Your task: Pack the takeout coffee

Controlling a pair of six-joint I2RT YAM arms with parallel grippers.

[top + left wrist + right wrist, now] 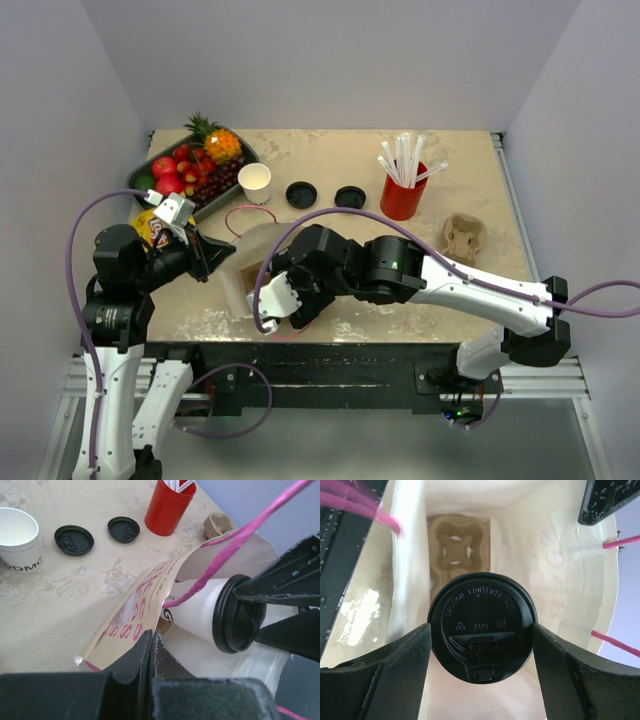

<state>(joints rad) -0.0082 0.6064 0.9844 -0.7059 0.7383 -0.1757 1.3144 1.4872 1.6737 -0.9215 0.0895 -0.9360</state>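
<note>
The takeout coffee is a white paper cup (196, 615) with a black lid (482, 625) pressed on. My right gripper (481, 628) is shut on it, one finger on each side of the lid, and holds it on its side in the mouth of a white paper bag (142, 605) with pink print and pink cord handles. A brown cup carrier (456, 550) lies at the bag's far end. My left gripper (151, 637) is shut on the edge of the bag's mouth. In the top view the right gripper (274, 299) covers the cup at the bag (250, 262), and the left gripper (214, 258) is at the bag's left.
A second white cup (254, 181) stands open, with two loose black lids (301, 194) (350, 197) to its right. A red cup of white straws (403, 192), a brown carrier (465, 237), a fruit tray (150, 170) and a yellow snack packet (148, 226) are on the table.
</note>
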